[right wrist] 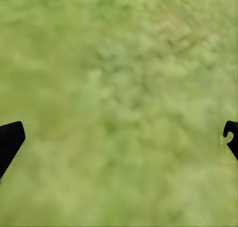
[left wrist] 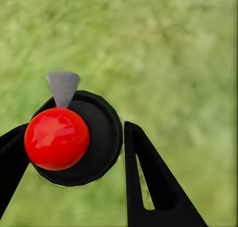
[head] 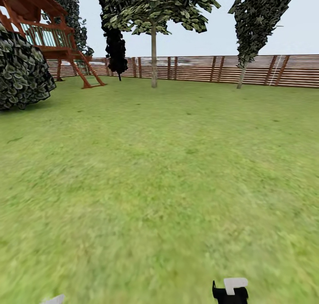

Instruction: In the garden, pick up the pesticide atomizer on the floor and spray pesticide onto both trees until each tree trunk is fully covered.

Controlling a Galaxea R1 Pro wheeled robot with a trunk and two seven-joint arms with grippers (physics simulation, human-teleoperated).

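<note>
Seen from above in the left wrist view, the pesticide atomizer [left wrist: 101, 133] has a round black body, a red ball top [left wrist: 57, 138] and a grey cone nozzle [left wrist: 63, 87]. My left gripper [left wrist: 74, 128] is shut on it, one black finger [left wrist: 148, 187] pressed to each side, with blurry grass beneath. My right gripper [right wrist: 119, 130] is open over bare lawn, its fingertips at the frame edges. Far ahead stand two trees: one with a straight pale trunk [head: 153, 60], another with a thin leaning trunk [head: 241, 76] by the fence.
Green lawn [head: 159, 184] stretches from me to a reddish-brown slat fence [head: 199, 68]. A wooden playhouse with a slide [head: 48, 34] and a big round bush [head: 22, 71] stand at the left. A dark tree [head: 116, 51] stands near the fence. Part of my right arm [head: 230, 290] shows low.
</note>
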